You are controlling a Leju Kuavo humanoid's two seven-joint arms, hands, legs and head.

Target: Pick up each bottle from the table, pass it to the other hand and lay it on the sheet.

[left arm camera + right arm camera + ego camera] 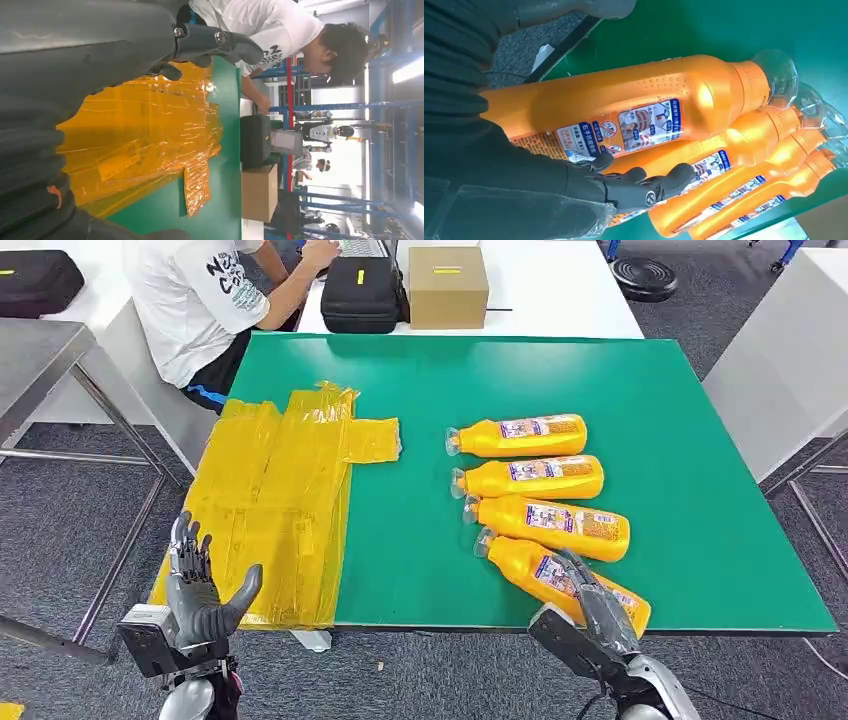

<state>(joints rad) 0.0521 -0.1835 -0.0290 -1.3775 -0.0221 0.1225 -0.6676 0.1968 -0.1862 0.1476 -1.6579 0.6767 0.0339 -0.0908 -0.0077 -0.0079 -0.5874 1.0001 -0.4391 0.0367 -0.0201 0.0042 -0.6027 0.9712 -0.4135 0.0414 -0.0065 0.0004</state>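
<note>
Right hand (590, 595), fingers spread, rests over the nearest bottle (560, 575) of 4 by the tabletop's (420, 540) front edge; grip not confirmed. Its long axis runs cap-left toward the sheet (270, 500). Left hand (200, 590) waits spread, holding nothing.

Robotics lab or workshop: green-topped test table (620, 390), grey carpet floor (60, 530), blue steel racking (380, 105), black equipment cases (362, 295), seated person (215, 300) beyond left hand (200, 595).
</note>
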